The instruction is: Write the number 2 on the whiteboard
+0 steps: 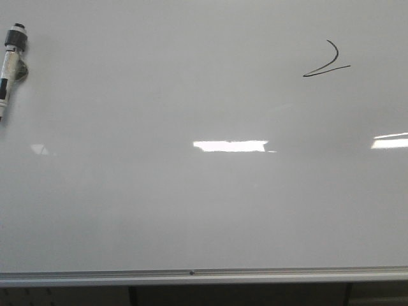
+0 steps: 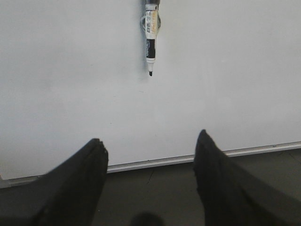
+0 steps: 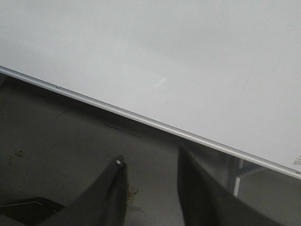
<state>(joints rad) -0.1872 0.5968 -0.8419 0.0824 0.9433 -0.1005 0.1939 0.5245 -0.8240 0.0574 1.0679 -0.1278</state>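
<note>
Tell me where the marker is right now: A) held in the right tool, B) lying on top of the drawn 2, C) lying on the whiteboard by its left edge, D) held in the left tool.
C: the marker lies on the whiteboard at the far left, well away from the number 2, and both the left tool and the right tool are open and empty.

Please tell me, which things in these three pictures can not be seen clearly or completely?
- Marker: the front view's left edge cuts off its tip; the label print is too small to read in the left wrist view too.
- Whiteboard: every view's edges cut off its top and sides.
- Number 2: outside both wrist views.
- Left gripper and right gripper: outside the front view; wrist views show only dark fingers.
</note>
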